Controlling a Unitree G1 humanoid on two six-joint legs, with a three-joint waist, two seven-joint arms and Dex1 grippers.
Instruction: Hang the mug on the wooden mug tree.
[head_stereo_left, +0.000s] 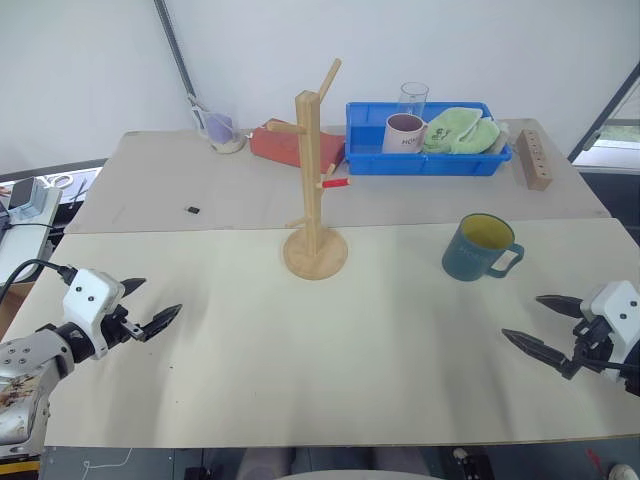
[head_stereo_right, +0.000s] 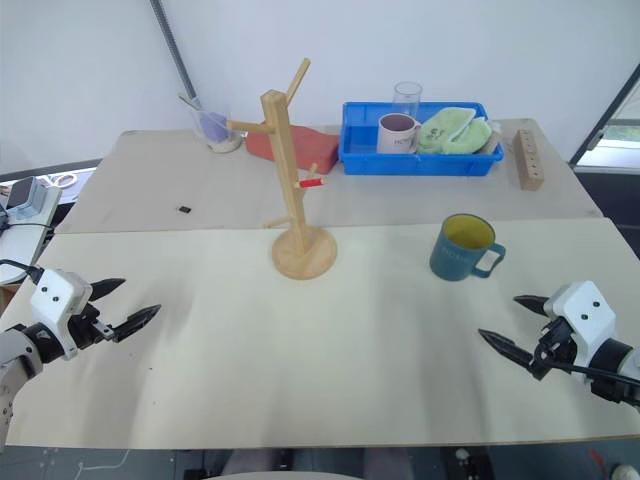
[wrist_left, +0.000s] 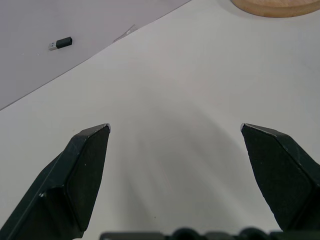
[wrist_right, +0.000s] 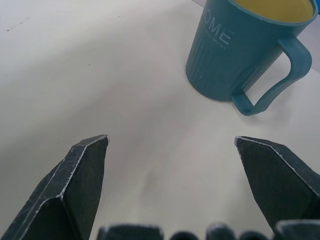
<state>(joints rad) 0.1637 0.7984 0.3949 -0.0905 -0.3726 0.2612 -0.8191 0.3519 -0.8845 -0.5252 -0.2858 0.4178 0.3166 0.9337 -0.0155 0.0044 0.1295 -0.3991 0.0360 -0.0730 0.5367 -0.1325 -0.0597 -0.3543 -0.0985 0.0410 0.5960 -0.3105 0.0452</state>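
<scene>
- The mug (head_stereo_left: 480, 248) stands upright on the pale table (head_stereo_left: 330, 350), mouth up, on the robot's right side, well apart from the mug tree (head_stereo_left: 314, 180) at the middle of the table.
- The right gripper (head_stereo_left: 545, 322) hovers near the table's right edge with its 2 black fingers spread wide and nothing between them. The mug lies ahead of those jaws and a little inward, near but not touching.
- In the right wrist view the mug's handle (wrist_right: 272, 75) sticks out sideways, toward the robot's right and slightly back toward the gripper.
- The left gripper (head_stereo_left: 152, 305) hangs over the left part of the table, its 2 fingers also spread and empty, far from the mug.
- My guess: the right arm is clearly the nearer 1, so the pickup falls to it, reaching forward and closing across the mug's wall or rim while leaving the handle loop free for a peg.
</scene>
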